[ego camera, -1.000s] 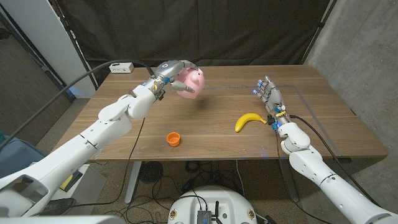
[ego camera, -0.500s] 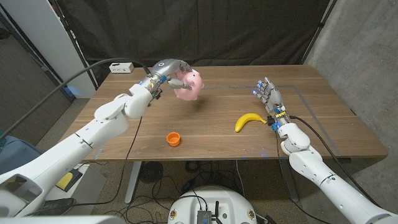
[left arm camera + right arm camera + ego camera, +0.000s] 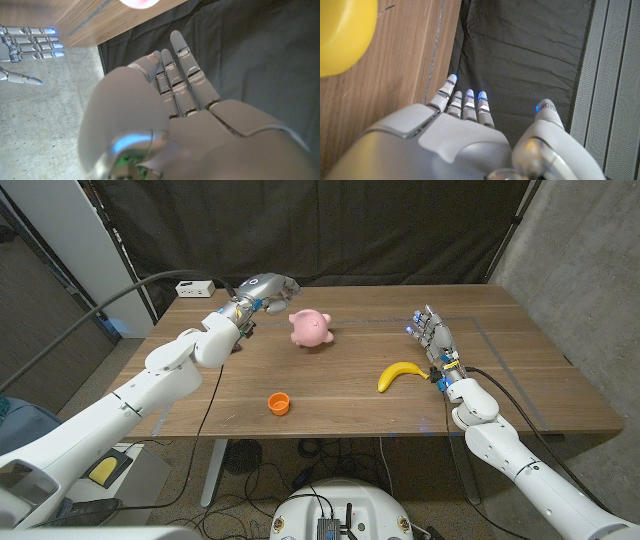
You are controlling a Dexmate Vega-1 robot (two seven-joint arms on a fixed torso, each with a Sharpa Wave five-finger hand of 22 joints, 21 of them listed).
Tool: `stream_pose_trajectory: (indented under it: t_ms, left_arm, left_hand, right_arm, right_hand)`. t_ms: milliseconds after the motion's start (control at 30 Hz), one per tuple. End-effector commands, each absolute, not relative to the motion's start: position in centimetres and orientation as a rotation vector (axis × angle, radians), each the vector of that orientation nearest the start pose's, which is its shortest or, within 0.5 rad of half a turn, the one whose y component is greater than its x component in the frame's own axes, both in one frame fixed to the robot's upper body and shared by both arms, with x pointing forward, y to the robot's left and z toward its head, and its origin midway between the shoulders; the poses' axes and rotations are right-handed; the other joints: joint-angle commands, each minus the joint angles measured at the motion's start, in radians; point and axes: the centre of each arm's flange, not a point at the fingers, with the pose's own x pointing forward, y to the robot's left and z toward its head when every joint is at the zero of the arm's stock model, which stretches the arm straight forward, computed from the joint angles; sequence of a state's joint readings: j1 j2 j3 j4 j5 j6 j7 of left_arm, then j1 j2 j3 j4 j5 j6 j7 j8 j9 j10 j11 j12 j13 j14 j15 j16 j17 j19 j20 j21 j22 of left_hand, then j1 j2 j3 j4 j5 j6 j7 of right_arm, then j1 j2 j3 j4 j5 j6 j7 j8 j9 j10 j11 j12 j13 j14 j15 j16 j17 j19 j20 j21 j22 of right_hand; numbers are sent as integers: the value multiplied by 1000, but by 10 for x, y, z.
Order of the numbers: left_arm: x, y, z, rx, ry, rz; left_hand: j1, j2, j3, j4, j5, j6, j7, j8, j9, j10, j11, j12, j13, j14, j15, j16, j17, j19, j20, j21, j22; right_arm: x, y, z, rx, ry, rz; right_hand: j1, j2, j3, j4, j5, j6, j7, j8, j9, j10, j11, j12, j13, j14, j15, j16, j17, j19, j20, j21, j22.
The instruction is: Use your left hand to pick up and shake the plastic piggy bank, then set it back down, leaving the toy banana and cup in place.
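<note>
The pink plastic piggy bank (image 3: 311, 328) stands on the wooden table (image 3: 330, 395) at the back middle, with nothing touching it. My left hand (image 3: 265, 286) hovers to its left and behind it, fingers apart, holding nothing; in the left wrist view that hand (image 3: 170, 115) has straight fingers and a pink edge of the piggy bank (image 3: 139, 2) shows beyond them. The yellow toy banana (image 3: 402, 373) lies at the right, the orange cup (image 3: 279, 403) near the front. My right hand (image 3: 433, 337) stands beside the banana with fingers spread; the right wrist view shows it (image 3: 465, 135) and the banana (image 3: 342, 35).
A white power strip (image 3: 194, 287) lies at the table's back left corner, close behind my left hand. A dark curtain hangs behind the table. My right hand's fingers (image 3: 30, 41) show far off in the left wrist view.
My left hand has let go of the piggy bank, which now stands on the table, and has drawn back to the left. The right hand, banana and cup have not moved.
</note>
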State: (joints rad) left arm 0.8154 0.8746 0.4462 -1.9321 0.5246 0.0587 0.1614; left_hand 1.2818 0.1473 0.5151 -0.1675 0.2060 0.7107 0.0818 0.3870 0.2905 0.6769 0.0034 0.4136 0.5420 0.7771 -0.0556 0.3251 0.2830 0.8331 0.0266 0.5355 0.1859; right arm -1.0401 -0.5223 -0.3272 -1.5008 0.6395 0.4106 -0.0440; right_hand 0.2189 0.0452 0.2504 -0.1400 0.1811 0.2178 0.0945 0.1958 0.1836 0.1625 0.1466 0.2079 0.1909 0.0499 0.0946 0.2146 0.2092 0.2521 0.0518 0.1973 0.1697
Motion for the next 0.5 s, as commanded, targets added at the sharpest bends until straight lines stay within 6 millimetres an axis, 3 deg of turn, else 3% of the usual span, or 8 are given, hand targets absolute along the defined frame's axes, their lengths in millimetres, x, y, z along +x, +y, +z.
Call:
stream_pose_trajectory:
  t_ms: [33,200,300,367,400,500]
  left_arm:
    - [536,230,96,1349,-940,133]
    - [538,233,91,1332,-925,129]
    - [541,233,87,1320,-915,130]
    - [543,234,82,1302,-911,132]
    - [544,235,80,1289,-910,135]
    - [551,240,69,1212,-899,129]
  left_hand:
    - [-4,-7,-3,0,-2,-2,0,-3,3,-1,-2,-7,3,6,3,-1,3,0,7,8,2]
    - [-19,-12,-10,8,-5,-7,0,-8,3,-6,-1,-12,4,-1,7,-6,2,-6,10,8,1]
    - [-54,-14,-20,24,-5,-21,-2,-20,1,-27,-2,-29,1,-35,24,-27,-6,-47,29,-2,1]
    - [-101,-4,-31,48,-5,-39,-4,-35,-2,-42,8,-44,-4,-66,36,-46,-11,-94,55,-16,2]
    - [-112,-5,-32,50,-4,-48,-6,-42,-3,-56,3,-55,-8,-81,42,-55,-16,-112,62,-22,2]
    - [-186,7,-49,87,-2,-65,-2,-63,-9,-82,20,-82,-22,-115,61,-75,-23,-158,83,-37,1]
  right_arm:
    - [597,-279,-59,107,-687,202]
    - [596,-279,-60,97,-689,206]
    - [595,-280,-60,103,-685,203]
    - [594,-280,-61,100,-685,203]
    - [594,-280,-61,96,-686,203]
    - [593,-280,-63,106,-681,199]
  right_hand:
    - [9,-3,-3,2,-1,7,1,2,6,6,0,-3,3,4,8,0,3,8,3,1,4]
    - [9,-4,-3,2,-1,7,1,2,6,7,0,-3,3,4,8,0,3,8,3,1,4]
    - [9,-4,-4,2,-1,7,1,1,6,7,0,-3,3,4,9,0,3,8,4,1,4]
    - [9,-4,-4,2,-1,7,0,1,6,6,0,-3,3,3,8,0,3,8,3,1,4]
    - [9,-3,-4,2,-1,6,0,1,6,6,0,-3,3,3,9,0,3,8,4,1,4]
    - [9,-3,-4,2,-1,6,0,1,6,6,0,-3,3,3,9,-1,3,8,4,1,4]
